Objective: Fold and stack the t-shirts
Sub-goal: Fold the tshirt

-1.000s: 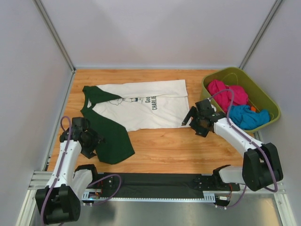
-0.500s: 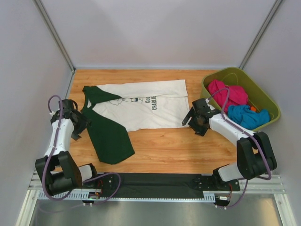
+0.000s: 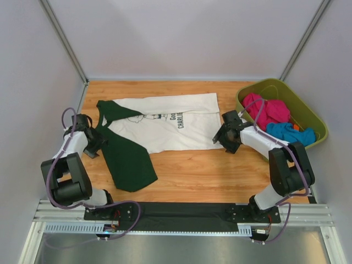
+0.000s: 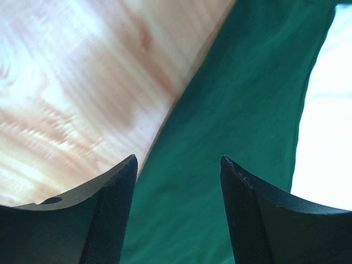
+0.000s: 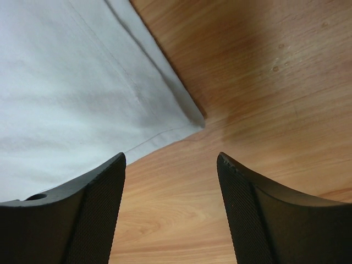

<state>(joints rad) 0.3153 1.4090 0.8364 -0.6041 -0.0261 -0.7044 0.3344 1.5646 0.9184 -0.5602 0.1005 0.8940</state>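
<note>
A white-and-green t-shirt (image 3: 165,124) lies flat across the wooden table's (image 3: 220,176) far half. Both tools gape empty: the left gripper (image 4: 179,165) over the green cloth's edge at the table's left, the right gripper (image 5: 171,159) over the white hem corner.

the t-shirt (image 3: 165,124) covers the table's (image 3: 209,176) middle and left. on the near side of the shirt a broad strip of bare wood lies open. right of the shirt a green bin (image 3: 300,104) blocks the way, leaving one narrow lane, taken up by the right gripper (image 3: 219,137), jaws apart. left of the shirt the side wall (image 3: 33,110) stands close, with the left gripper (image 3: 94,144), jaws apart, in that gap.
</note>
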